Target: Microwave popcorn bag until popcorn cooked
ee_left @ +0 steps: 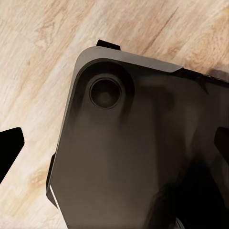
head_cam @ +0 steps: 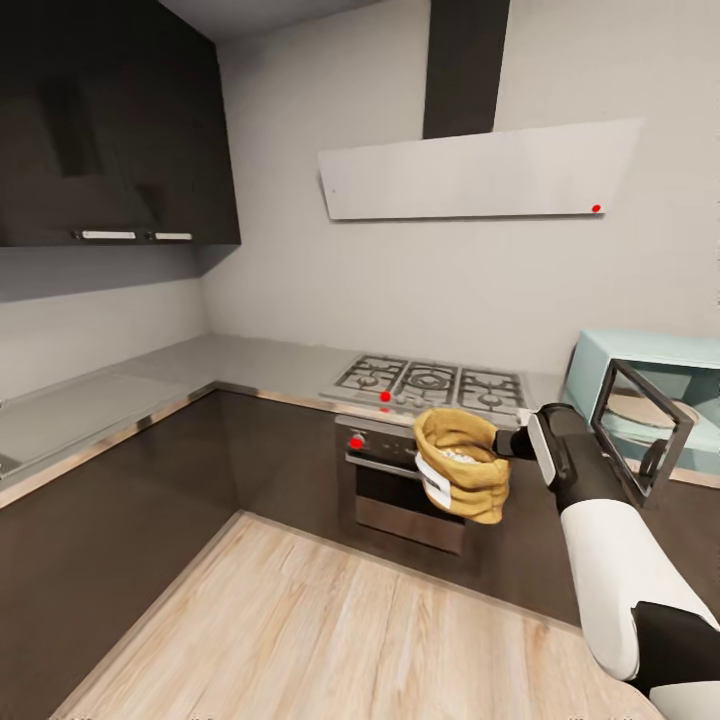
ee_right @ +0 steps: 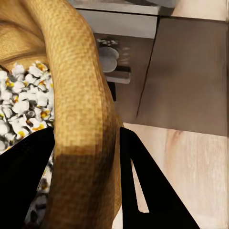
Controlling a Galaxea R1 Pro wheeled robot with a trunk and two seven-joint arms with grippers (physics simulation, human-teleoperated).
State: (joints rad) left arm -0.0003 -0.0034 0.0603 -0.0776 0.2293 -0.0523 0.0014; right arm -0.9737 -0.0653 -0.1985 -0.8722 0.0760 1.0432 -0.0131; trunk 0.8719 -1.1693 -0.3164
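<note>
Head view: right gripper (head_cam: pixel 512 443) is clamping the rim of the popcorn bag (head_cam: pixel 461 464), holding it in the air in front of the black built-in oven (head_cam: pixel 400 490), below the gas hob (head_cam: pixel 430 385). Bag is sitting upright, white label band facing the camera, popcorn (head_cam: pixel 459 455) showing pale inside the rolled rim. Microwave (head_cam: pixel 655 395) is standing on the grey table (head_cam: pixel 250 362) right of the hob, its dark glass door (head_cam: pixel 640 425) hanging open toward the robot, just beside the right forearm. Range hood (head_cam: pixel 480 172) is hanging on the wall above the hob.

Left wrist view: a dark rounded robot body panel (ee_left: pixel 138 152) is sitting over the wooden floor (ee_left: pixel 43 52); a black fingertip (ee_left: pixel 9 148) of the left gripper is poking in at the edge, can't tell if the gripper is open or closed.

Right wrist view: two black fingers (ee_right: pixel 143 181) are pinching the bag wall between them, one inside against the popcorn (ee_right: pixel 24 102), one outside. Oven knob (ee_right: pixel 109 59) and cabinet front (ee_right: pixel 191 76) are showing behind.
</note>
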